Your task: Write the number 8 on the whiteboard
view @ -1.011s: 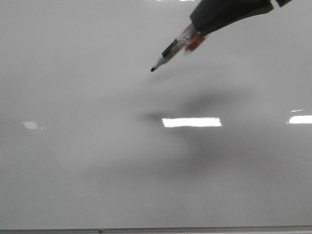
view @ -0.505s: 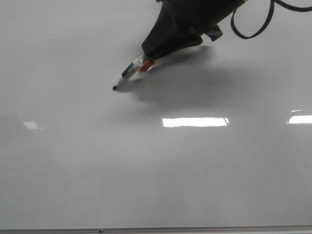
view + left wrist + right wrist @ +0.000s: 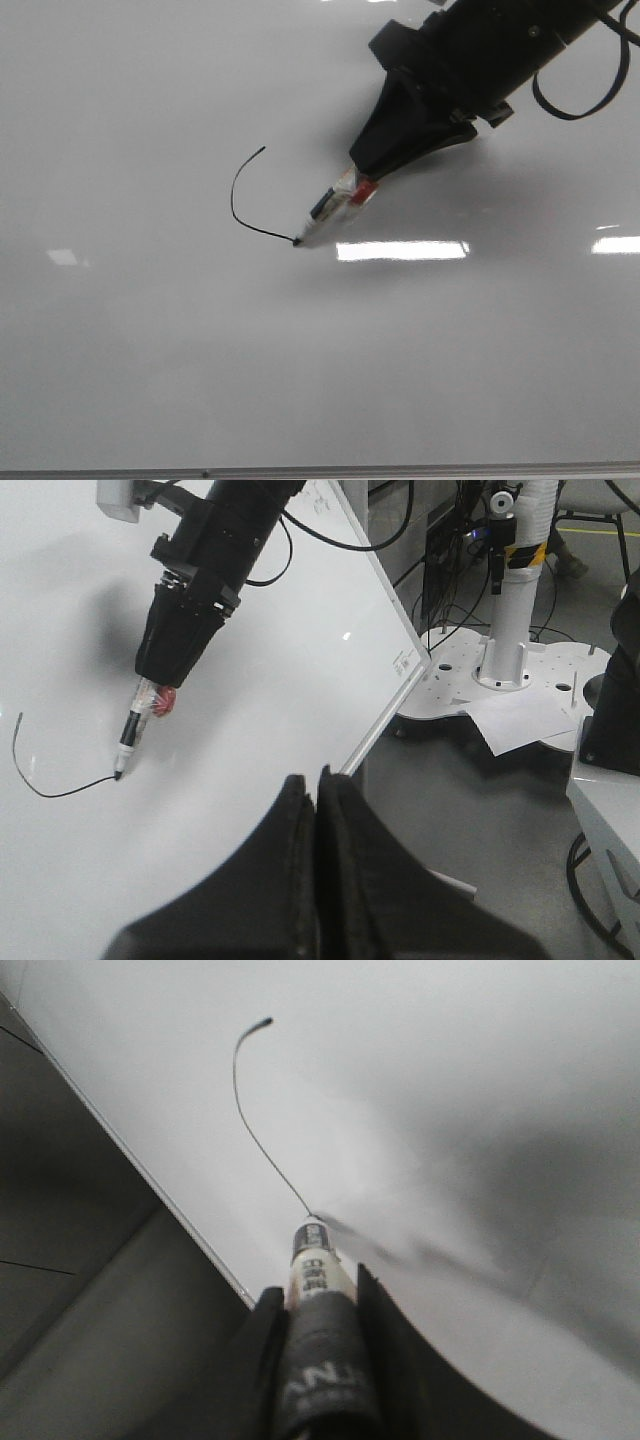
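My right fingers [image 3: 352,192] are clamped on a marker [image 3: 325,212], which juts out from between them toward 8 o'clock in the front view. Its dark tip touches the whiteboard [image 3: 150,350] just left of a bright rectangular light reflection [image 3: 402,250]. In the right wrist view the marker's labelled barrel sits squeezed between my two dark fingers [image 3: 268,1360], and its tip meets the end of the drawn line.

The number 8 [image 3: 240,200] is only a first stroke so far: a thin black curve that starts at about 11 o'clock from the marker tip, bows out to the left, and sweeps down and right to end under the tip. No loop is closed and nothing crosses yet. The stroke lies in the middle of the board, a little left of centre in the front view. The same open curve shows in the left wrist view, where it ends at the marker tip.

My left fingers [image 3: 318,810] are pressed together with nothing between them, hanging off the board's edge over the floor. A thin metal edge strip [image 3: 420,470] runs along the whiteboard's near side at 6 o'clock in the front view. A soft shadow of my right arm lies on the board beneath it.
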`<action>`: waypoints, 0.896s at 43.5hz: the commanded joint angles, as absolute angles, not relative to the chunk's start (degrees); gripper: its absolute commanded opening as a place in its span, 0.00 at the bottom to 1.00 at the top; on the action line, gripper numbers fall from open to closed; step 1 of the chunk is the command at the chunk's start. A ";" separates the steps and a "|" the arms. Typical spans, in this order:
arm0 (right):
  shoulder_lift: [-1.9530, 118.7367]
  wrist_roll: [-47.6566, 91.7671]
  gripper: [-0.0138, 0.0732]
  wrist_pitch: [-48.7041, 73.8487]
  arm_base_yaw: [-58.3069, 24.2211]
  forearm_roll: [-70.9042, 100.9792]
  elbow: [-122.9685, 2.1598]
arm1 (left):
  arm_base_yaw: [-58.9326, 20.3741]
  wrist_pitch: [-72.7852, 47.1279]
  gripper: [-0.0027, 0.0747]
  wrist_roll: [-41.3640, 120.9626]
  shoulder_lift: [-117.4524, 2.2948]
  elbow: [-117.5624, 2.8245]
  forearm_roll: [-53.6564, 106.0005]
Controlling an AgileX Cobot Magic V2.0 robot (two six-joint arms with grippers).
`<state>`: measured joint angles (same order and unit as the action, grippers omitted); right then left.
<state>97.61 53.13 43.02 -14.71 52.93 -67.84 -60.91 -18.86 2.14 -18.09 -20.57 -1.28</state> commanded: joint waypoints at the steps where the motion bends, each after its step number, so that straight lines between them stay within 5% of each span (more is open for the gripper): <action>1: 94.66 53.82 0.09 40.12 -13.83 52.81 -67.27 | -61.04 -13.82 0.01 1.62 -18.42 -22.06 -0.76; 39: 99.13 63.89 0.09 30.94 -24.85 71.72 -66.44 | -61.04 -14.08 0.01 1.62 -18.42 -21.70 -0.76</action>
